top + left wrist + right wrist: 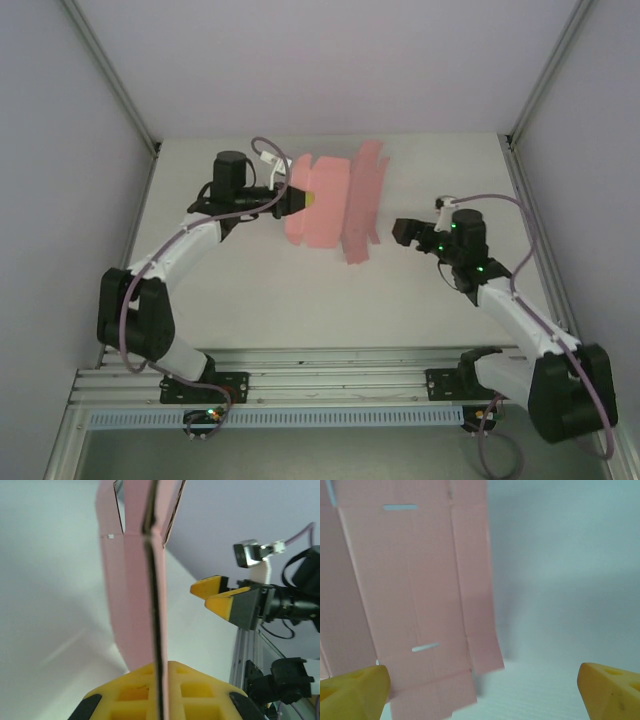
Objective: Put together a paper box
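Matt pale-pink card paper box [322, 205] on smooth matt white table [300, 300]

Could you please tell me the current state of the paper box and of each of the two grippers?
paper box: not yet assembled; a die-cut sheet with creased panels, slots and flaps, partly folded, pinched at its left edge.
left gripper: shut on the paper box, the card's edge clamped between its yellow fingers.
right gripper: open, holding nothing, facing the sheet from the right and apart from it.
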You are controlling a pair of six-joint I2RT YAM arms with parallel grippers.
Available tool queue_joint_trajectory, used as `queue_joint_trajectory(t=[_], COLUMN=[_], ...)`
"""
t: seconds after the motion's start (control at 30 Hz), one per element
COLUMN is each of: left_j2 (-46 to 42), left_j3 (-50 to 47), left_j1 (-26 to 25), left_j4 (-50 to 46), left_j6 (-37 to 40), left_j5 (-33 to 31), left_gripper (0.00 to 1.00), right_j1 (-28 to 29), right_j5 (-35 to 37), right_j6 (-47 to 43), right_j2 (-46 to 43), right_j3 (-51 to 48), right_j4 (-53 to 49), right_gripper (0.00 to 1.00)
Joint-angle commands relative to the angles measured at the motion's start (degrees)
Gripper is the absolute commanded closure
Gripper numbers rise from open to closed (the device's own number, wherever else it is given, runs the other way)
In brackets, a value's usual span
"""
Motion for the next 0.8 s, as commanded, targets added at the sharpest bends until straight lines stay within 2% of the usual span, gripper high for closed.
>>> queue_joint_trajectory(t=[0.0, 0.07, 0.23, 0.4, 0.63, 0.7, 0.77], left_j2=[-3.27, -4.27, -5.49, -6.25, -7.33, -7.55, -7.59], left_j3=[3.17, 5.55, 9.36, 9.53, 10.81, 11.15, 11.33], left_j1=[-0.75, -0.9, -1.09, -1.36, -1.41, -1.43, -1.41], left_j4=[-0.26, -2.43, -3.33, 0.61, -0.42, -1.72, -2.4], left_j6=[4.23, 5.53, 4.5, 1.44, 2.48, 3.3, 3.64], left_j5=[5.17, 6.9, 9.55, 12.97, 13.82, 12.93, 12.29], left_gripper=[1.0, 1.0, 1.0, 1.0, 1.0, 1.0, 1.0], right_j1=[-4.99, -6.77, -9.04, -10.37, -10.8, -10.82, -10.87], right_j5=[-14.28, -19.09, -25.53, -29.89, -33.82, -34.35, -34.47], right_j6=[1.67, 2.43, 4.27, 6.6, 7.61, 7.75, 7.76], right_j2=[-3.45, -3.78, -1.35, 2.37, 8.43, 9.33, 9.6], right_j3=[-2.32, -2.18, -0.18, 1.45, 5.56, 6.64, 7.04], right_j4=[6.69, 9.84, 15.59, 21.92, 26.15, 26.21, 26.24], right_gripper=[0.02, 0.02, 0.06, 0.11, 0.16, 0.2, 0.31])
